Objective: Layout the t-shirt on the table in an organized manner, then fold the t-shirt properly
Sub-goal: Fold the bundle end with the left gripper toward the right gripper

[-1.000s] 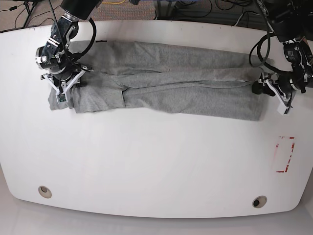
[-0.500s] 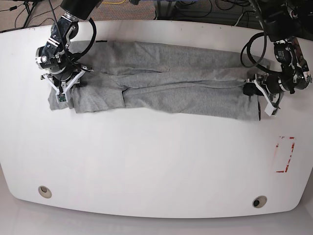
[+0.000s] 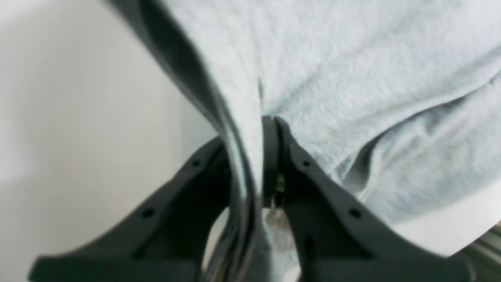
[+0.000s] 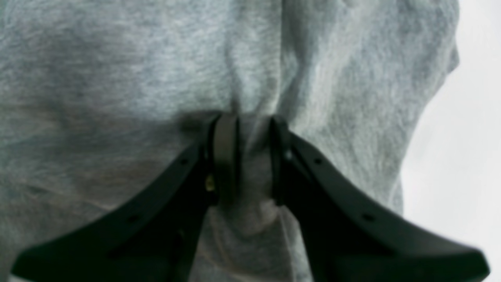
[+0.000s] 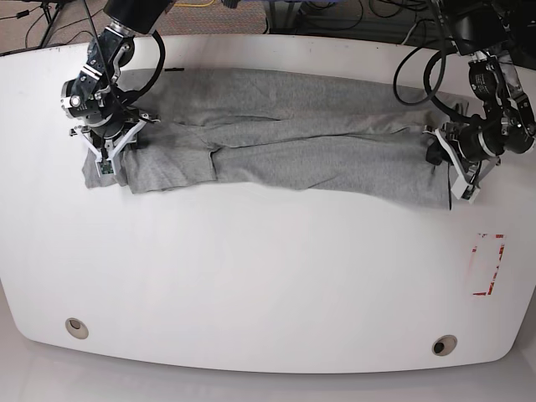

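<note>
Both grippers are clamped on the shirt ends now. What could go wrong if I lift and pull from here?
1. The left gripper pinches only a thin edge of the t-shirt; it may slip under tension.
2. The right gripper holds a bunched wad, so creases could carry into the fold.
3. The shirt lies folded lengthwise and wrinkled on the table; uneven pulling may skew it.

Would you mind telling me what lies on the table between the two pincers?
In the base view, the grey t-shirt stretches between the right pincer and left pincer.
</note>
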Controlling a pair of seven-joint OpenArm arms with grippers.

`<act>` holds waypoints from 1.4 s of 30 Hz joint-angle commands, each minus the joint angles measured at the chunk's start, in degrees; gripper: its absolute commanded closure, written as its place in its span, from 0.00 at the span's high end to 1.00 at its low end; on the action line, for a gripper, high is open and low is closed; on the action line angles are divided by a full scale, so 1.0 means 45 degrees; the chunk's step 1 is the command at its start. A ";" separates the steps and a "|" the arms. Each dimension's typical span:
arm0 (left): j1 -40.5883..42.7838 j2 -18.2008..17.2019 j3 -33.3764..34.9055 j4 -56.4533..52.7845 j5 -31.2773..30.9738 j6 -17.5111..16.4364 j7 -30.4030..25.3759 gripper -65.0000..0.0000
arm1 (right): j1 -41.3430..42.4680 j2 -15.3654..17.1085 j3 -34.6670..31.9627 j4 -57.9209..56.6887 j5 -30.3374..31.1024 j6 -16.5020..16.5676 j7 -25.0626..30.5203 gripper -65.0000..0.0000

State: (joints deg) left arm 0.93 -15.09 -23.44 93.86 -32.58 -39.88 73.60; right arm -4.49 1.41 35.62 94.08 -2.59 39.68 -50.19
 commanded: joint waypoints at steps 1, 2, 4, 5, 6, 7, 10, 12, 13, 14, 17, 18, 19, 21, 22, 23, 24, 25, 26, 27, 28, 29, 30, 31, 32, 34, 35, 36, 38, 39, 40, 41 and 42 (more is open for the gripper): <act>-0.0294 -0.0075 0.0628 0.1168 -0.0292 -0.0027 0.0142 0.07 | 0.0109 0.0048 0.0007 0.0182 -0.0040 0.0071 -0.0108 0.19; -0.0294 -0.0036 0.0921 0.1578 -0.0292 -0.0027 0.0298 0.07 | 0.0109 0.0048 0.0007 0.0182 -0.0040 0.0071 -0.0108 0.19; -0.0314 0.0277 0.1312 0.2125 -0.0292 -0.0027 0.0474 0.07 | 0.0109 0.0048 0.0007 0.0182 -0.0040 0.0071 -0.0108 0.19; -0.0314 0.0531 0.1566 0.2399 -0.0292 -0.0027 0.0552 0.07 | 0.0109 0.0048 0.0007 0.0182 -0.0040 0.0071 -0.0108 0.19; -0.0314 0.0707 0.1742 0.2555 -0.0272 -0.0027 0.0591 0.07 | 0.0109 0.0048 0.0007 0.0182 -0.0040 0.0071 -0.0108 0.19; -0.0314 0.0902 0.1956 0.2672 -0.0272 -0.0027 0.0650 0.07 | 0.0109 0.0048 0.0007 0.0182 -0.0040 0.0071 -0.0108 0.19; -0.0646 0.1488 0.2894 0.2770 -0.0194 -0.0027 0.0806 0.07 | 0.0109 0.0048 0.0007 0.0182 -0.0040 0.0071 -0.0108 0.19; -0.0822 0.1820 0.3383 0.2750 -0.0194 -0.0027 0.0845 0.07 | 0.0109 0.0029 0.0007 0.0182 -0.0040 0.0071 -0.0108 0.19; -0.0861 0.1996 0.3617 0.2750 -0.0194 -0.0027 0.0845 0.07 | 0.0109 0.0029 0.0007 0.0182 -0.0040 0.0071 -0.0108 0.19; -0.0880 0.2113 0.3773 0.2750 -0.0194 -0.0027 0.0845 0.07 | 0.0109 0.0029 0.0007 0.0182 -0.0040 0.0071 -0.0108 0.19; -0.0919 0.2738 0.4418 0.2731 -0.0194 -0.0027 0.0845 0.07 | 0.0109 0.0029 0.0007 0.0182 -0.0040 0.0071 -0.0108 0.19; -0.0919 0.2953 0.4613 0.2711 -0.0194 -0.0027 0.0845 0.07 | 0.0109 0.0029 0.0007 0.0182 -0.0040 0.0071 -0.0108 0.19; -0.0919 0.3110 0.4750 0.2711 -0.0194 -0.0027 0.0826 0.07 | 0.0109 0.0029 0.0007 0.0182 -0.0040 0.0071 -0.0108 0.19; -0.0919 0.3442 0.4985 0.2594 -0.0194 -0.0027 0.0826 0.07 | 0.0109 0.0029 0.0007 0.0182 -0.0040 0.0071 -0.0108 0.19; -0.0939 0.3578 0.5043 0.2516 -0.0194 -0.0027 0.0826 0.07 | 0.0109 0.0029 0.0007 0.0182 -0.0040 0.0071 -0.0108 0.19; -0.0939 0.3774 0.5082 0.2399 -0.0194 -0.0027 0.0826 0.07 | 0.0109 0.0029 0.0007 0.0182 -0.0040 0.0071 -0.0108 0.19; -0.0959 0.3891 0.5082 0.2282 -0.0194 -0.0027 0.0826 0.07 | 0.0109 0.0029 0.0007 0.0182 -0.0040 0.0071 -0.0108 0.19; -0.1017 0.4047 0.5102 0.2145 -0.0194 -0.0027 0.0806 0.07 | 0.0109 0.0029 0.0007 0.0182 -0.0040 0.0071 -0.0108 0.19; -0.1115 0.4184 0.5102 0.2008 -0.0194 -0.0027 0.0806 0.07 | 0.0109 0.0029 0.0007 0.0182 -0.0040 0.0071 -0.0108 0.19; -0.1154 0.4282 0.5102 0.1871 -0.0174 -0.0027 0.0806 0.07 | 0.0109 0.0029 0.0007 0.0182 -0.0040 0.0071 -0.0108 0.19; -0.1232 0.4399 0.5102 0.1656 -0.0174 -0.0027 0.0806 0.07 | 0.0109 0.0029 0.0007 0.0182 -0.0040 0.0071 -0.0108 0.19; -0.1271 0.4458 0.5102 0.1539 -0.0155 -0.0027 0.0806 0.07 | 0.0109 0.0029 0.0007 0.0182 -0.0040 0.0071 -0.0108 0.19; -0.1291 0.4555 0.5102 0.1324 0.0001 -0.0027 0.0806 0.07 | 0.0109 0.0029 0.0007 0.0182 -0.0040 0.0071 -0.0108 0.19; -0.1291 0.4653 0.5102 0.1207 0.0158 -0.0027 0.0806 0.07 | 0.0090 0.0029 0.0007 0.0182 -0.0040 0.0071 -0.0108 0.19; -0.1310 0.4712 0.5102 0.1129 0.0275 -0.0027 0.0787 0.07 | 0.0070 0.0029 0.0007 0.0182 -0.0040 0.0071 -0.0108 0.19; -0.1427 0.4887 0.5102 0.1012 0.0607 -0.0027 0.0708 0.07 | 0.0070 0.0029 0.0007 0.0182 -0.0040 0.0071 -0.0108 0.19; -0.1525 0.4926 0.5102 0.0992 0.0724 -0.0027 0.0591 0.07 | 0.0070 0.0029 0.0007 0.0182 -0.0040 0.0071 -0.0108 0.19; -0.1584 0.4985 0.5102 0.0973 0.0822 -0.0027 0.0454 0.07 | 0.0070 0.0029 0.0007 0.0182 -0.0040 0.0071 -0.0108 0.19; -0.1642 0.5005 0.5121 0.0953 0.0881 -0.0027 0.0279 0.07 | 0.0070 0.0029 0.0007 0.0182 -0.0040 0.0071 -0.0108 0.19; -0.1681 0.5024 0.5121 0.0934 0.0881 -0.0027 0.0240 0.07 | 0.0070 0.0029 0.0007 0.0182 -0.0040 0.0071 -0.0108 0.19; -0.1701 0.5024 0.5160 0.0934 0.0881 -0.0027 0.0240 0.07 | 0.0070 0.0029 0.0007 0.0201 -0.0040 0.0071 -0.0108 0.19; -0.1720 0.5044 0.5258 0.0934 0.0881 -0.0027 0.0240 0.07 | 0.0070 0.0029 0.0027 0.0221 -0.0040 0.0071 -0.0108 0.19; -0.1720 0.5044 0.5356 0.0934 0.0900 -0.0027 0.0240 0.07 | 0.0070 0.0029 0.0027 0.0221 -0.0040 0.0071 -0.0108 0.19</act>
State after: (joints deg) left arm -5.69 7.14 -0.14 97.25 -27.53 -39.92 75.64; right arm -4.51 1.26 35.62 94.13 -2.57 39.66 -50.13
